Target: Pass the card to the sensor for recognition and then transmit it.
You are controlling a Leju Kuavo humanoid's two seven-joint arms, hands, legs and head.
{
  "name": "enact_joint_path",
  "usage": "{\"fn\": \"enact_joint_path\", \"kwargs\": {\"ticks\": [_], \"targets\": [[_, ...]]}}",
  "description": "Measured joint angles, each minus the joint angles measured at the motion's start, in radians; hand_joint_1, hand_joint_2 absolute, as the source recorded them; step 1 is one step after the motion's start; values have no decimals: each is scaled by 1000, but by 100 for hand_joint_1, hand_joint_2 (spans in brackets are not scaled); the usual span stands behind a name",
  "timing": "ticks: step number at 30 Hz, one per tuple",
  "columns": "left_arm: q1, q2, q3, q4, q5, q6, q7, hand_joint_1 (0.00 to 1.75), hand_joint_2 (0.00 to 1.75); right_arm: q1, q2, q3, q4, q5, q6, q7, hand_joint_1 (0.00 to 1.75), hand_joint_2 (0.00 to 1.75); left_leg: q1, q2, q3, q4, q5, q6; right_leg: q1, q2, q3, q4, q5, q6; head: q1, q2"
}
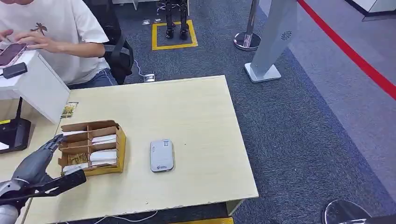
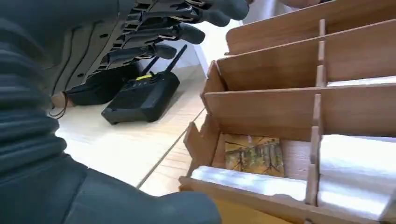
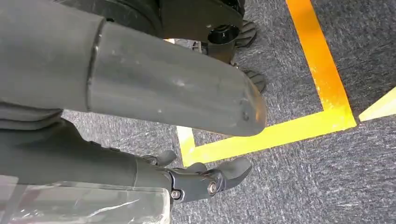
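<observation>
At the bench's (image 1: 196,107) near-left edge, the left robot hand (image 1: 39,156) is hovering beside the divided wooden box (image 1: 120,142), fingers (image 2: 182,32) spread, holding nothing. Cards (image 1: 103,157) are lying in its compartments; the grey sensor (image 1: 161,155) is sitting just beside it.

The right robot hand (image 3: 163,93) is hanging above the carpet, its fingers extended; its state cannot be told.

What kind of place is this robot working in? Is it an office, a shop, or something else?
Probably an office or demo hall set up like a reception counter. A person sits at a desk, a pale wooden table stands on grey carpet, and a stanchion post with a red belt ropes off the area.
</observation>
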State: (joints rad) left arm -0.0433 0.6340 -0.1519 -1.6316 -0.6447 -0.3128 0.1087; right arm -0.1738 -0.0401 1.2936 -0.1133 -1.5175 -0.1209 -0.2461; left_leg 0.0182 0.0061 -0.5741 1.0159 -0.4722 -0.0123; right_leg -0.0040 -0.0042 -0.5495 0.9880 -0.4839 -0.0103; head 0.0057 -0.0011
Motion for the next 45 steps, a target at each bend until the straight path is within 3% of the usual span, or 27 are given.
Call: {"fn": "enact_joint_path", "kwargs": {"ticks": [7, 12, 15, 19, 24, 29, 36, 45], "targets": [[-37, 20, -29, 16, 39, -23, 5, 0, 175, -1, 0, 12, 0, 0, 0, 2, 0, 0, 0, 0, 0, 0, 0, 0, 0, 0, 0, 0, 0, 0, 0, 0], [-29, 64, -39, 5, 85, -19, 27, 0, 175, -1, 0, 13, 0, -1, 0, -3, 0, 0, 0, 1, 0, 0, 0, 0, 0, 1, 0, 0, 0, 0, 0, 0], [24, 91, -33, -37, 88, 29, 42, 0, 175, 1, 0, 13, 0, -1, -1, -16, 0, 0, 0, 2, 0, 0, 0, 0, 0, 3, 0, 0, 0, 0, 0, 0], [170, 93, 9, -138, 40, 129, 52, 0, 175, 20, 0, 7, 0, -1, -5, -24, 0, 0, 0, 3, 0, 0, -1, 0, 0, 4, -1, 0, -1, 0, 0, 0], [355, 65, 68, -251, -3, 214, 67, 0, 175, 42, 0, -15, 0, -1, -5, -37, 0, 0, 0, 3, -1, 0, -2, 1, 0, 4, -1, -1, -2, 1, -1, 0], [441, 27, 103, -303, -13, 239, 68, 0, 175, 43, 0, -24, 0, -1, 3, -48, 0, 0, 0, 2, 0, 0, -2, 1, 0, 1, 0, -1, -2, 1, -1, 0], [455, -48, 126, -306, -34, 258, 44, 0, 175, 42, 0, -33, 0, -1, 5, -54, 0, 0, 0, 0, 0, 0, -2, 1, 0, -1, 1, 0, -1, 1, -2, 0], [461, -107, 159, -306, -59, 255, 12, 0, 175, 45, 0, -39, 3, -1, -13, -36, 0, 0, 0, 0, 0, 0, -2, 1, 0, 0, 1, -1, -1, 1, -2, 0]]}}
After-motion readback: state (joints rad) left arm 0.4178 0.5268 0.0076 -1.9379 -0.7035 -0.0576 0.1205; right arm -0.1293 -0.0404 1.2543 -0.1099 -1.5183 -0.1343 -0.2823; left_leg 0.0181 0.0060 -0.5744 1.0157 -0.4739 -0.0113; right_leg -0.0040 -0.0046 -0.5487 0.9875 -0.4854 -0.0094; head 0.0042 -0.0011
